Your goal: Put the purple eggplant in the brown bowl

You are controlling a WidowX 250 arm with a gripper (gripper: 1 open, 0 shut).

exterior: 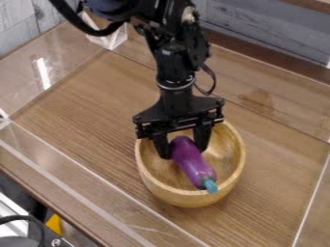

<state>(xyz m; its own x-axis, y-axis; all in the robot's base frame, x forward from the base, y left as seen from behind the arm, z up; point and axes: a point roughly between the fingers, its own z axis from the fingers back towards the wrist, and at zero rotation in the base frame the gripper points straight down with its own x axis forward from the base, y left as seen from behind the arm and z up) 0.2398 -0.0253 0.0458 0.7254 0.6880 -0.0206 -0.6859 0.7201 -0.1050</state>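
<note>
Over the wooden table (77, 106), in the single camera view, the gripper (179, 148) points straight down, clamped on the upper end of the purple eggplant (195, 163), which slants toward five o'clock inside the brown bowl (154, 170), teal tip near the rim. Releasing now looks safe; lifting without opening would probably drag the eggplant out or tip the bowl.

You've got the bowl (190, 169) sitting on the table (91, 106), toward the near right of the camera view. The eggplant (196, 166) is inside it, lying slanted with its stem end toward the bowl's near rim. Your gripper (180, 145) comes straight down from above into the bowl, over the eggplant's far end, with the arm (175, 53) rising behind it
</note>
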